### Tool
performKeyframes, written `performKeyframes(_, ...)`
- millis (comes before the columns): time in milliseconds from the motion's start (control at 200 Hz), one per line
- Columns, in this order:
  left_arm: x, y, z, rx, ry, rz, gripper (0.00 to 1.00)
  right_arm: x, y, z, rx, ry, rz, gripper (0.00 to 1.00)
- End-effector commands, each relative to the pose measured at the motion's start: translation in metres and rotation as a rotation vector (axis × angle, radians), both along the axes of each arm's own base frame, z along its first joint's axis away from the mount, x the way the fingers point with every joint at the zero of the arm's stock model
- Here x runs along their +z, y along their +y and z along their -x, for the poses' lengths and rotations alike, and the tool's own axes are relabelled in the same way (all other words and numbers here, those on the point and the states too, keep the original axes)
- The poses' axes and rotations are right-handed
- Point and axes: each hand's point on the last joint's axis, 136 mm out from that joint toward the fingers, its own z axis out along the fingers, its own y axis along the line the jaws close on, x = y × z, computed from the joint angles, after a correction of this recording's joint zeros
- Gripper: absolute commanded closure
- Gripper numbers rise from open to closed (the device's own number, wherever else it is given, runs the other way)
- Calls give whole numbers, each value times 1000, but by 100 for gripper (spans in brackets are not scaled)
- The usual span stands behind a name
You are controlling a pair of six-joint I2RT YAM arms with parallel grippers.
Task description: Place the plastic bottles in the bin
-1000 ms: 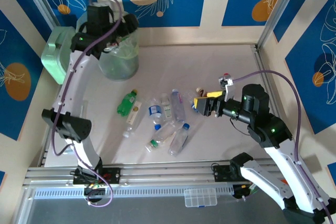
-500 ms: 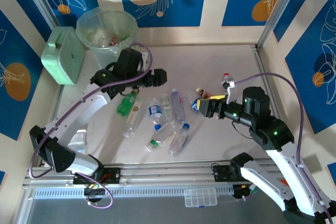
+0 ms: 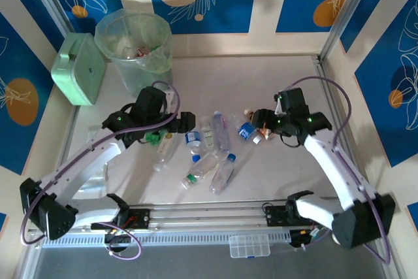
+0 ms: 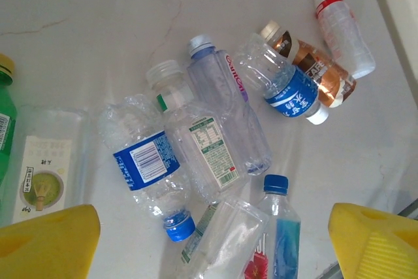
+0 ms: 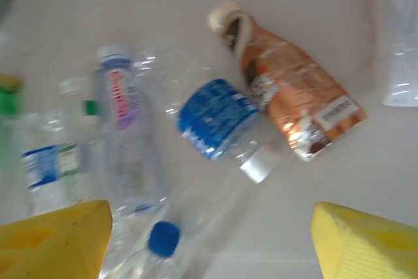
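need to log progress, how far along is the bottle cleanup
Partly done. What look like a few bottles already lie inside the bin. Nothing is in hand: the left gripper and right gripper both hang open and empty over the pile. Left: roughly ten bottles on the table, including the green bottle and the brown bottle.

Pale table [image 3: 281, 70], plastic bottles [image 3: 221, 132] in a loose cluster mid-surface, bin [image 3: 130, 70] at its far-left corner.
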Motion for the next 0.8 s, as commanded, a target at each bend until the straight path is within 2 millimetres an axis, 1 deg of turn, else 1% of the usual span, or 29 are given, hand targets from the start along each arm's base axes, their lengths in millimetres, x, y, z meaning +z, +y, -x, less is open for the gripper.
performKeyframes(0,0,-2,-1,-22,-34,13,10,-13,-27,-26,-97,18,66,19)
performKeyframes(180,-10,-5,7,-34,-4,41,10,-31,-61,-59,-175,31,203,16)
performKeyframes(335,-12,-4,7,-18,-8,61,10,-51,-93,-81,-221,123,277,15)
performKeyframes(430,-11,-5,9,-19,-9,93,10,-68,-104,-91,-209,182,285,15)
performKeyframes(570,-15,-6,10,-10,0,134,9,-93,-106,-98,-169,271,253,14)
performKeyframes(790,-25,-7,6,-3,58,169,10,-113,-101,-104,-141,311,207,16)
